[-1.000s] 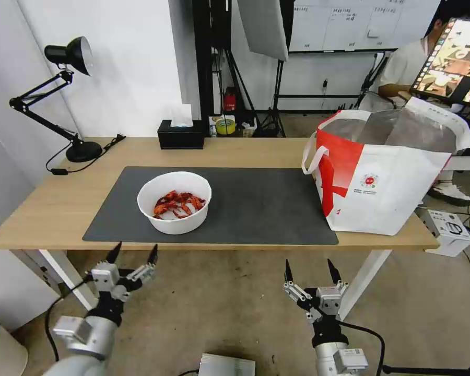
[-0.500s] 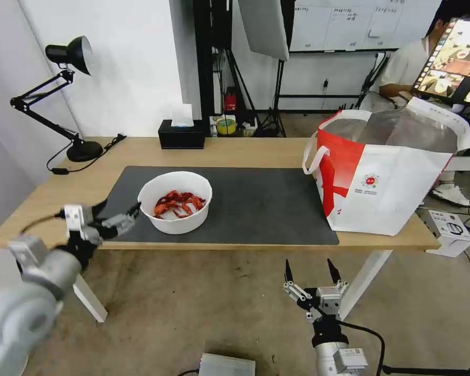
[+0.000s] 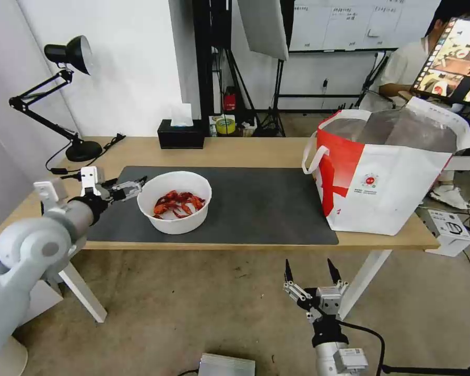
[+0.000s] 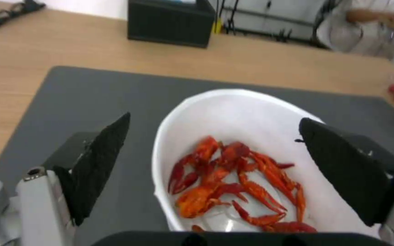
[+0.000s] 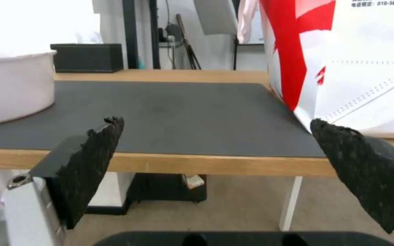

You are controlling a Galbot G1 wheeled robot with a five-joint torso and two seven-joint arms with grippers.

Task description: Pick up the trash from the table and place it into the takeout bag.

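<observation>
**Left gripper at the bowl's rim, right arm parked low**

From my seat, the left gripper [image 3: 124, 188] is up over the table [image 3: 245, 149], at about 9 o'clock from the white bowl of crayfish shells [image 3: 174, 201], its fingers spread apart with nothing between them. In the left wrist view the two dark pads [image 4: 101, 160] straddle the bowl's near rim (I cannot tell whether either pad touches it).

The bowl sits on the dark-grey mat [image 3: 256, 203], left of the mat's middle. The takeout bag [image 3: 386, 172] stands upright at 3 o'clock from the bowl, well apart from it, its mouth open and the silver lining showing. A black tissue box [image 3: 181, 134] rests at the far edge, roughly 12 o'clock from the bowl.

The right gripper [image 3: 312, 274] hangs below the table's front edge, fingers apart, empty.
</observation>
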